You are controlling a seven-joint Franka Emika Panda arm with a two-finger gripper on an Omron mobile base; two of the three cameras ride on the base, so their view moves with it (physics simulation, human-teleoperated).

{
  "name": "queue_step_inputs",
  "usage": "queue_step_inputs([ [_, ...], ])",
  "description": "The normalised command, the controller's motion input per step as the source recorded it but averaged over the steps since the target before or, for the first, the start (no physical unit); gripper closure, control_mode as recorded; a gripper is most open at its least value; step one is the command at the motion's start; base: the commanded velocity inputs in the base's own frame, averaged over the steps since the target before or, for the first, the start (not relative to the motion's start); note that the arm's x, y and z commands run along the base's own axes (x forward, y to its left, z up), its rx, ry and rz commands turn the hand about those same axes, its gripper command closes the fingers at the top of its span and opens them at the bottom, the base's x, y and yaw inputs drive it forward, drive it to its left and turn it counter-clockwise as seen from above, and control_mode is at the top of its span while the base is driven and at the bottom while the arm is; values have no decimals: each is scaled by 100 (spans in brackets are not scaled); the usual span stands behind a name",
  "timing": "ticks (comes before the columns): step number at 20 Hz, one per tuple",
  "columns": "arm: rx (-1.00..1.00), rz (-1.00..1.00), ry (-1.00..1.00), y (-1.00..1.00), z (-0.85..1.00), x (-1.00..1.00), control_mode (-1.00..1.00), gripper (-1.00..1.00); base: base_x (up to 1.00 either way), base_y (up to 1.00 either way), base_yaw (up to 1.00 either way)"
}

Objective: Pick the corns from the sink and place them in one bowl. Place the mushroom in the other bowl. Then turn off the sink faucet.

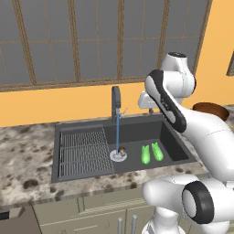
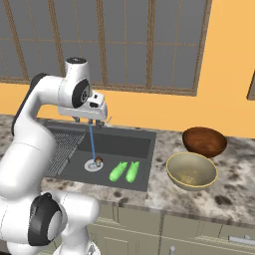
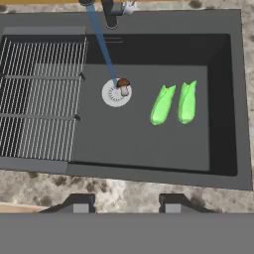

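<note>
Two green corns (image 3: 162, 104) (image 3: 187, 101) lie side by side on the floor of the dark sink (image 3: 149, 149), right of the round drain. The small brown-capped mushroom (image 3: 124, 87) sits at the drain's edge. Water runs from the faucet (image 1: 116, 103) onto the drain. My gripper (image 3: 126, 203) hangs high above the sink's near edge, open and holding nothing; in the right base view my gripper (image 2: 83, 120) stands in front of the faucet. On the counter to the right sit the tan-olive bowl (image 2: 191, 172) and the reddish-brown bowl (image 2: 204, 141), both empty.
A ribbed drying rack (image 3: 42, 96) fills the sink's left part. Speckled stone counter (image 2: 219, 199) surrounds the basin, with a windowed wall behind it. The faucet's pale lever (image 3: 130, 7) points right of the spout.
</note>
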Motion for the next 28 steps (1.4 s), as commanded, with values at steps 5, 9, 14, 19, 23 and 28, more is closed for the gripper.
queue_step_inputs([
  [5, 0, 0, -7, 0, -3, 0, -100, -100, 0, 0, 0],
  [9, 0, 2, -9, 5, -26, 0, -100, -100, 0, 0, 0],
  [14, 4, 4, -10, 0, -41, 0, -100, -100, 0, 0, 0],
  [19, 8, 5, -7, 2, -37, 1, -100, -100, 0, 0, 0],
  [23, 8, 4, -3, 5, -32, 13, -100, -100, 0, 0, 0],
  [28, 6, 0, 0, 10, -32, 27, -100, -100, 0, 0, 0],
])
